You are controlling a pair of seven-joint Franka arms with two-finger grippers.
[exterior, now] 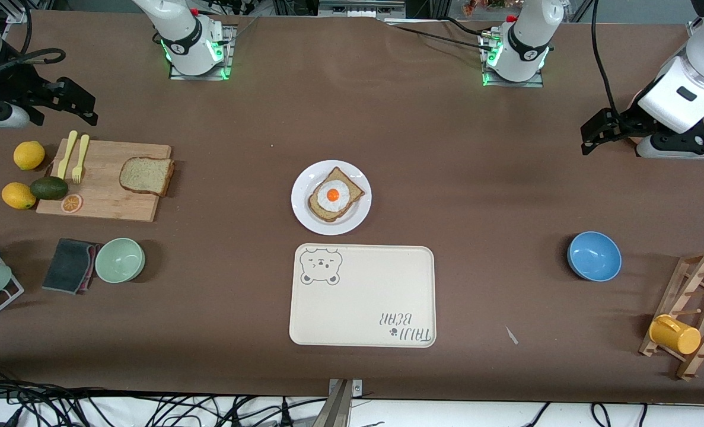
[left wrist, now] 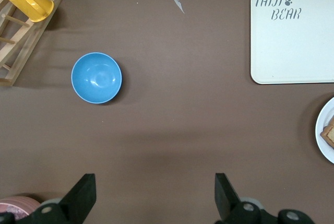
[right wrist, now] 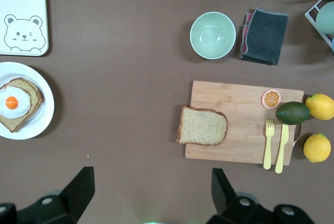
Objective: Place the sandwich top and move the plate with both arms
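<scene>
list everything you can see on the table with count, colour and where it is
sandwich top: 1, brown, on cutting board
plate: 1, white, mid-table, above tray
egg bread: 1, on plate
tray: 1, cream, nearer camera than plate
lemons: 2, yellow, beside board
avocado: 1, green, board edge
green bowl: 1, beside grey cloth
blue bowl: 1, left arm's end
yellow cup: 1, on wooden rack
left pincer: open, waiting
right pincer: open, waiting

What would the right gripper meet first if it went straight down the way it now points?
Probably bare table. The right gripper, open, points down at brown surface between the plate and the cutting board. The sandwich top on that board lies just off its line, though depth is hard to judge.
</scene>
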